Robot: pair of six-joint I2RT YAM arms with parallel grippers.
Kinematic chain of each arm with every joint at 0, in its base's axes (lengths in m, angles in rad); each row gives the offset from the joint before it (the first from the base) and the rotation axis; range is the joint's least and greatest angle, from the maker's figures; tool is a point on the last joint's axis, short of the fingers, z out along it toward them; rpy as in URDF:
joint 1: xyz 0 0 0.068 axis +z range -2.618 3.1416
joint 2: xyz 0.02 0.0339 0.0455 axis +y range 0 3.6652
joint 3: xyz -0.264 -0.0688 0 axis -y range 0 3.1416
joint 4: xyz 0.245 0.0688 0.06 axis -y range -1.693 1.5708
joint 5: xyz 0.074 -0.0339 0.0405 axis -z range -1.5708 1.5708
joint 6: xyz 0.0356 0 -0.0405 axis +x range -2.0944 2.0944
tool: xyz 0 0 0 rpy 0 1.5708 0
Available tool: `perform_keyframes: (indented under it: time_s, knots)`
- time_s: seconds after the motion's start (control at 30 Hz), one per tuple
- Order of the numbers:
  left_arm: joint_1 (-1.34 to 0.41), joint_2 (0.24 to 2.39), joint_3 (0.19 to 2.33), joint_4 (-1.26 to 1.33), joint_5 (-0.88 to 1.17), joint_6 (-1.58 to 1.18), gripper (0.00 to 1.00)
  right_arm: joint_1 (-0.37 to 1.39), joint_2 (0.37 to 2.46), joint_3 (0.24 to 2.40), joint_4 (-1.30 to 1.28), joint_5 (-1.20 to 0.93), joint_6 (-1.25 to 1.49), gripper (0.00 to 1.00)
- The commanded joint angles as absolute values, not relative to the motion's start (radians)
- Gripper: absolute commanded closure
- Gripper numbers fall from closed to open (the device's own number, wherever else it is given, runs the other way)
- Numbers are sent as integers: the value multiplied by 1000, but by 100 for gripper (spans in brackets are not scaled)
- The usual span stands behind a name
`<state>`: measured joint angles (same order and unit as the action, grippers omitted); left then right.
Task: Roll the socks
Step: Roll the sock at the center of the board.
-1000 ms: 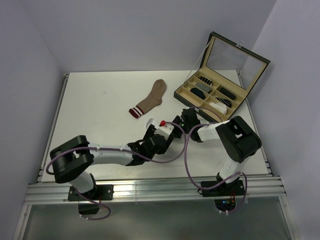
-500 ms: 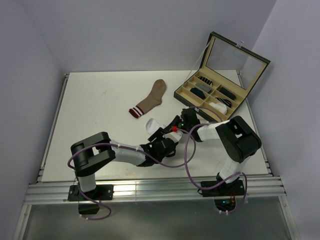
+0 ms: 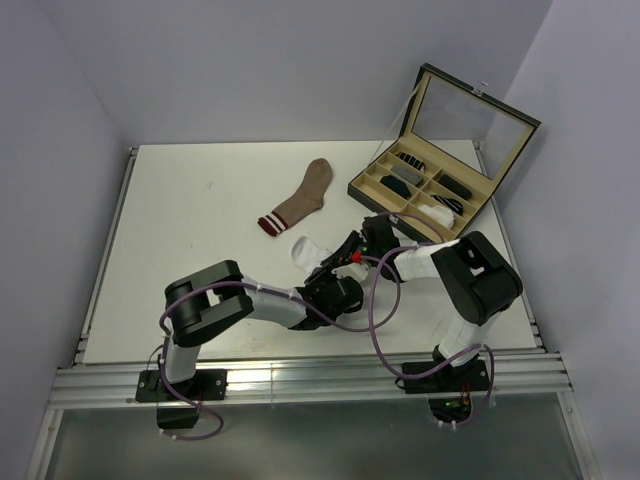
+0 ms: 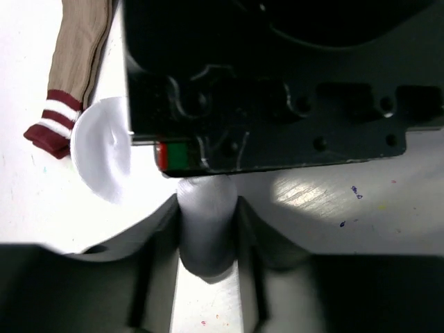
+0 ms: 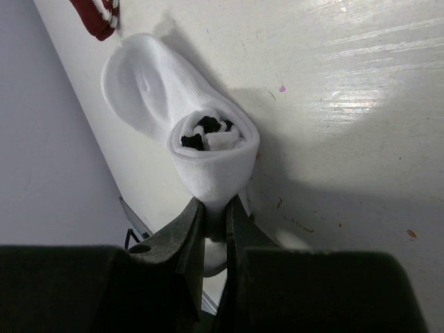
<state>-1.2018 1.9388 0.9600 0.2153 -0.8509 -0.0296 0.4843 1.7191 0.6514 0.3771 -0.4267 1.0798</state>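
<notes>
The white sock (image 3: 303, 249) lies on the table, partly rolled; its loose toe end lies flat. In the right wrist view the roll (image 5: 211, 149) shows dark stripes coiled inside. My right gripper (image 5: 215, 211) is shut on the roll's near edge. My left gripper (image 4: 207, 232) is closing on a bunched part of the same sock (image 4: 206, 208), right under the right gripper's black body. In the top view both grippers meet at the sock, the left (image 3: 340, 277) and the right (image 3: 355, 250). The tan-brown sock (image 3: 301, 198) lies flat behind, its striped cuff (image 4: 52, 127) beside the white toe.
An open compartment box (image 3: 395, 172) with small sock rolls and a raised lid (image 3: 470, 110) stands at the back right. The table's left rail (image 3: 110, 240) and front rail (image 3: 300, 380) bound the surface. Purple cables loop off both arms.
My left arm has swung rightward and its gripper has dropped low under the right gripper at the white sock. The sock's toe now lies flat and visible. The right gripper has barely moved.
</notes>
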Motion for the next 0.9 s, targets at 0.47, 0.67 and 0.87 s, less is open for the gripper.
perform_keyframes:
  time_s: [0.47, 0.67, 0.87]
  knots:
    - [-1112, 1832, 919, 157, -494, -129, 100, 485, 1649, 672, 334, -465, 980, 67]
    - [-985, 1755, 928, 109, -192, -209, 100, 457, 1574, 658, 359, -474, 937, 43]
    - [-868, 1769, 1005, 15, 49, -288, 100, 408, 1531, 604, 409, -459, 942, 31]
